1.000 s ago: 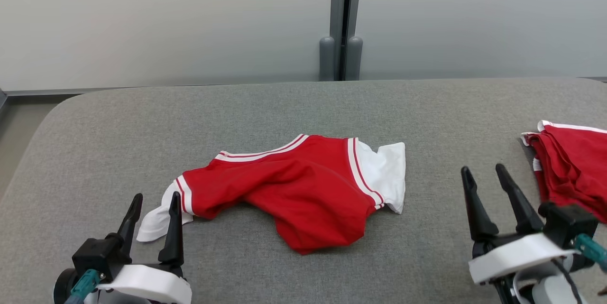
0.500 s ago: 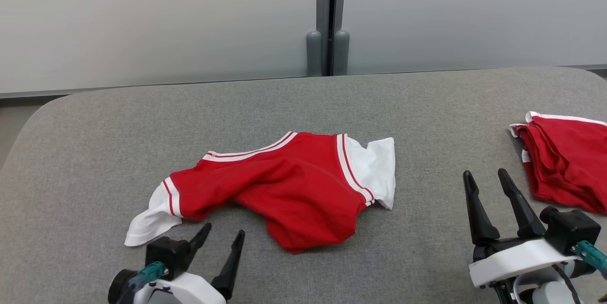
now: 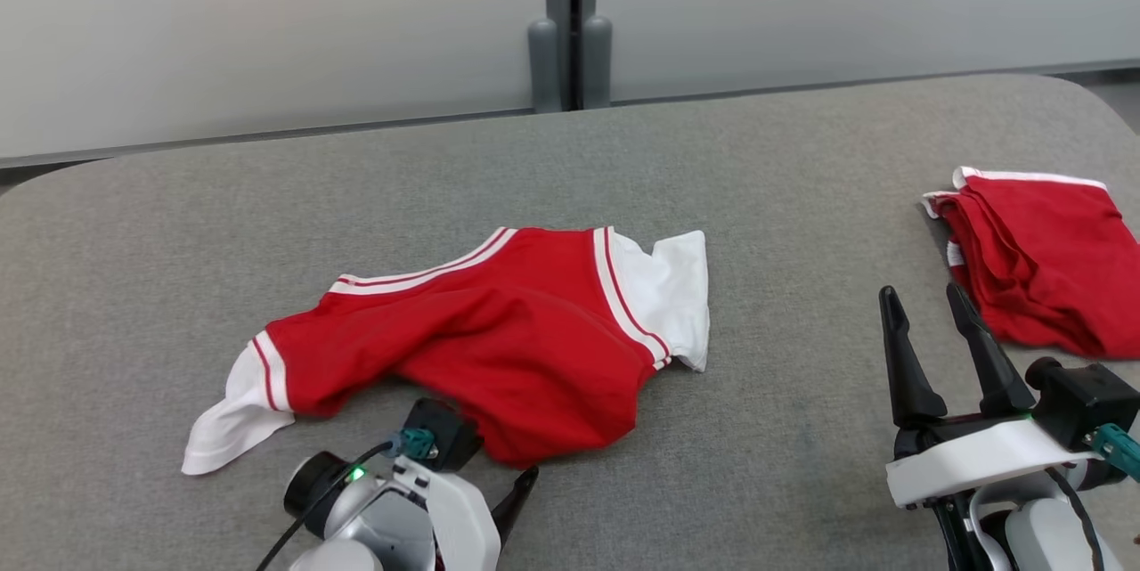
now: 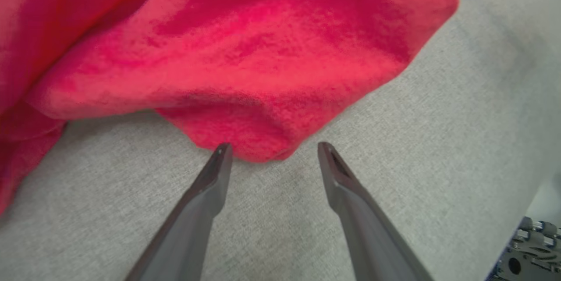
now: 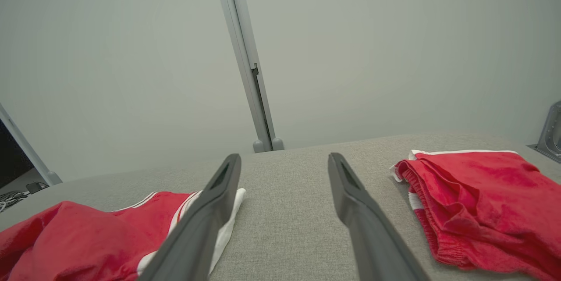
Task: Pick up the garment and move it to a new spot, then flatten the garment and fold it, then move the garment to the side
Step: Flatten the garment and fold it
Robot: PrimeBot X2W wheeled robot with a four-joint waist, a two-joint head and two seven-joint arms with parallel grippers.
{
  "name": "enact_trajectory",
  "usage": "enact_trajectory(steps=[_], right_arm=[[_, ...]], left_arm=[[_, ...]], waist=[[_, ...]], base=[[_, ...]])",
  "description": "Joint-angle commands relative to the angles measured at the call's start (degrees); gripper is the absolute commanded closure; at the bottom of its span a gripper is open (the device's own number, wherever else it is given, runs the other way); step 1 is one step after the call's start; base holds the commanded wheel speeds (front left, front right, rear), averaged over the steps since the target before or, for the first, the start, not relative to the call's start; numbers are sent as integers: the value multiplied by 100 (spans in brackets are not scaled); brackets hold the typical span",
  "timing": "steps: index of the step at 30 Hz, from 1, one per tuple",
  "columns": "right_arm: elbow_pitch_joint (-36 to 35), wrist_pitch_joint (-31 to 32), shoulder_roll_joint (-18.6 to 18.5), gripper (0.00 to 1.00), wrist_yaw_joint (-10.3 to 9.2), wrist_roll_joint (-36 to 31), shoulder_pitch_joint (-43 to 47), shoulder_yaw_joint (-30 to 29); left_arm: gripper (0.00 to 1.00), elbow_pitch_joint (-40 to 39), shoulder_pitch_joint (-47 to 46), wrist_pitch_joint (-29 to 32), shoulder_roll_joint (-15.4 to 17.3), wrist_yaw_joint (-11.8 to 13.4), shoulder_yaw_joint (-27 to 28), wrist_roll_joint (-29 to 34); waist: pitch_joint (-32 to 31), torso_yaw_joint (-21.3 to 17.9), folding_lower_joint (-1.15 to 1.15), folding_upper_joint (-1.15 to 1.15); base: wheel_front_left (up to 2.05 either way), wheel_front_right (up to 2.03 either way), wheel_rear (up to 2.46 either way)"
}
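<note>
The garment (image 3: 499, 348) is a red shirt with white sleeves and striped trim, lying crumpled in the middle of the grey padded table (image 3: 802, 152). In the left wrist view my left gripper (image 4: 271, 151) is open and points down at the table. Its fingertips stand just at the near red edge of the garment (image 4: 245, 53), with nothing between them. In the head view the left wrist (image 3: 401, 500) sits at the garment's near hem. My right gripper (image 3: 922, 293) is open and empty, off to the right of the garment, fingers pointing away from me. The garment (image 5: 79, 237) shows low left in the right wrist view.
A second red garment (image 3: 1033, 250) with white trim lies bunched at the table's right end, just beyond my right gripper (image 5: 285, 158). A pale wall with a grey vertical post (image 3: 570, 19) stands behind the table.
The head camera has turned, shifting the whole picture left. My left gripper has swung right from the white sleeve and tipped down to the garment's near red edge. The right gripper has hardly moved.
</note>
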Motion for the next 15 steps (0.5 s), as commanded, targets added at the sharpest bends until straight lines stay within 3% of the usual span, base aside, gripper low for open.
enact_trajectory(steps=[1,2,3,4,5,9,15], right_arm=[[11,-25,-24,0,1,-13,-69,-19],[14,-25,-23,0,1,-10,-83,-18],[12,-25,-20,0,1,-6,-101,-34],[9,-25,-16,0,1,-7,-113,-53],[1,-24,-11,0,1,-11,-118,-66],[2,-25,6,0,1,-32,-77,-118],[-4,-25,39,0,1,-44,-81,-165]], left_arm=[[0,85,-202,-50,43,-12,-45,107],[1,166,-250,-50,31,-19,-73,70],[16,228,-286,-76,19,-26,-92,45],[53,254,-339,-122,21,-27,-99,34],[100,263,-389,-160,24,-31,-99,0],[100,58,-494,-140,117,-47,-188,-193],[100,-872,-796,51,270,-56,-55,-737]], waist=[[117,-126,0,0],[151,-171,0,0],[179,-212,0,0],[201,-247,0,0],[218,-278,0,0],[228,-359,0,0],[252,-440,0,0]], base=[[0,0,0],[0,0,0],[0,0,0],[0,0,0],[0,0,0],[0,0,0],[0,0,0]])
